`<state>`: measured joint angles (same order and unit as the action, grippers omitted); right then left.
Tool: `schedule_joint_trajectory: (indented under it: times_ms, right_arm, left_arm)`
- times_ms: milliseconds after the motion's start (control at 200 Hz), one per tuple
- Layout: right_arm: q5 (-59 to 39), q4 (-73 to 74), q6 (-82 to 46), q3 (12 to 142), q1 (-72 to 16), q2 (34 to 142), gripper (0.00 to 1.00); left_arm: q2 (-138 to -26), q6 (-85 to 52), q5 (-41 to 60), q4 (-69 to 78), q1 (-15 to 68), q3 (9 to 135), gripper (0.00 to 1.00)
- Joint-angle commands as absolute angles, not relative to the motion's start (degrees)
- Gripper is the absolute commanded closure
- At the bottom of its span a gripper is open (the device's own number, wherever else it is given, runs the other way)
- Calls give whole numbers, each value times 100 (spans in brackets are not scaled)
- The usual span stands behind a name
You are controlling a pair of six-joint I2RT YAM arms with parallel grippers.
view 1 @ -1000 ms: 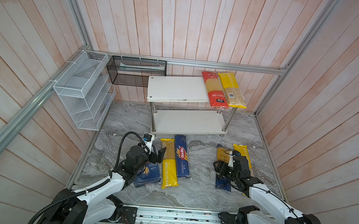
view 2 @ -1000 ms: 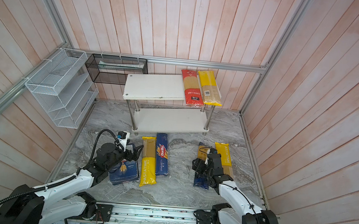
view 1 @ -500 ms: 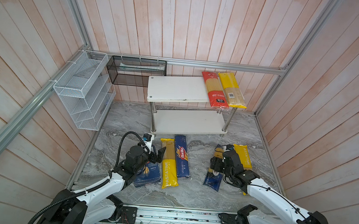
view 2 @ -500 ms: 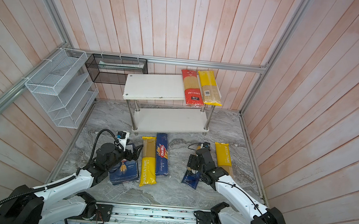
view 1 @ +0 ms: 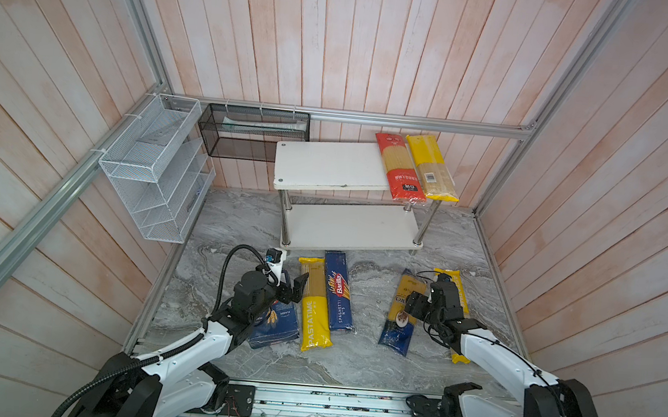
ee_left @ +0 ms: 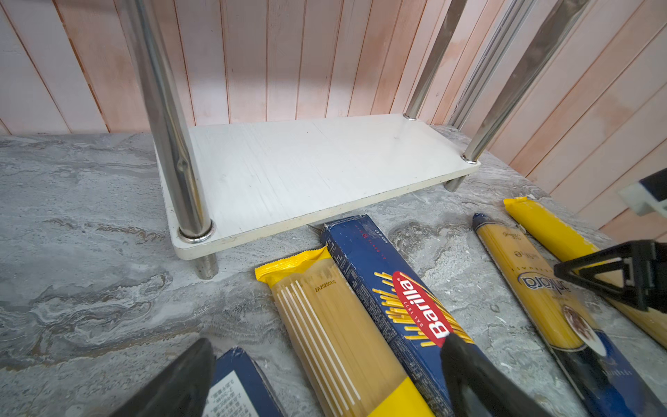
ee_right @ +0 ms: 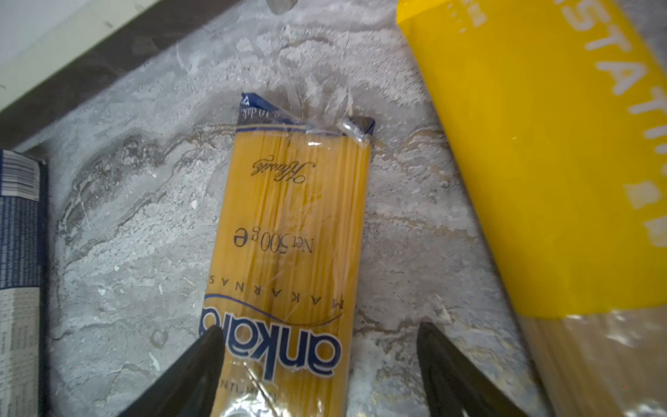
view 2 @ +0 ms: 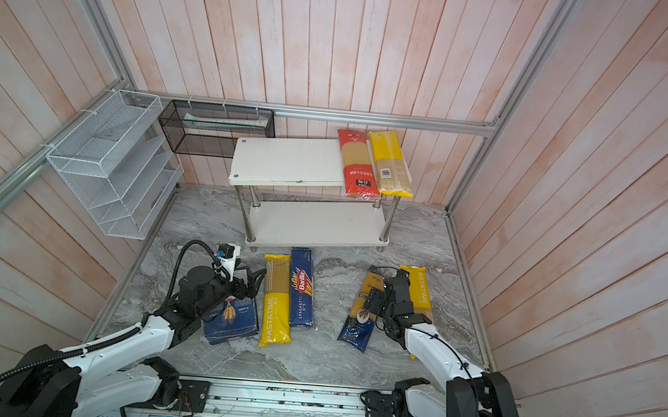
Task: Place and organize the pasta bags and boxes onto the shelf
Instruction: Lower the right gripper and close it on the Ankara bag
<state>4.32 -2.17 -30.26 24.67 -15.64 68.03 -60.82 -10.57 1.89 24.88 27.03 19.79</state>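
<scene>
l gripper (view 1: 294, 288) (ee_left: 328, 343): held well up just past the far end of the wide box (view 1: 277, 322) (view 2: 231, 320), jaws spread wide, nothing betw them. in its wrist view the left pastatime bag (ee_left: 332, 332) and spaghetti box (ee_left: 389, 289) lay beyond the fingers.
r gripper (view 1: 415, 306) (ee_right: 320, 326): down at the gold-and-blue bag (view 1: 398, 322) (ee_right: 296, 216), approx mid-length. jaws parted, one finger at the bag's edge, the other clear of it w/ a gap. not clamped on anything.
gold-and-blue bag: flat on the marble top (view 1: 238, 225), right of centre, slightly angled, blue end toward the robot.
right pastatime bag (view 2: 420, 293) (ee_right: 541, 144): just beside it on the outer side, partly under the r arm.
left pastatime bag + spaghetti box: side by side, touching, in front of the shelf (view 1: 328, 165) (view 2: 287, 159), far ends near its lower board.
wide box: flat, just left of the left pastatime bag, partly hidden by the l arm.
shelf: at the back wall. top board carried the red bag (view 1: 401, 168) and yellow bag (view 1: 432, 169) side by side at its right end, both overhanging the front edge.
walls: wire organiser (view 1: 153, 163) on the left, mesh basket (view 1: 254, 133) on the back rail.
</scene>
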Motion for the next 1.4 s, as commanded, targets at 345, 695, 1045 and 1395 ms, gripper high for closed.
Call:
schedule_joint_trajectory:
  times_ms: [345, 695, 1045, 1395]
  right_arm:
    - [-588, 337, -2659, 3331, -2178, 8065, 16]
    - [881, -1426, -2326, 3834, -3234, 8147, 10]
    - [870, -1815, -2917, 3276, -3521, 7617, 2]
    - [824, -1452, -3103, 3069, -3594, 8042, 2]
  left_arm:
    - [-5894, -1072, 185, 2502, 2707, 1905, 0]
    - [-5841, -1086, 232, 2460, 2707, 1917, 0]
    - [-5889, -1083, 230, 2520, 2707, 1906, 0]
    - [-5975, -1107, 298, 2483, 2707, 1969, 0]
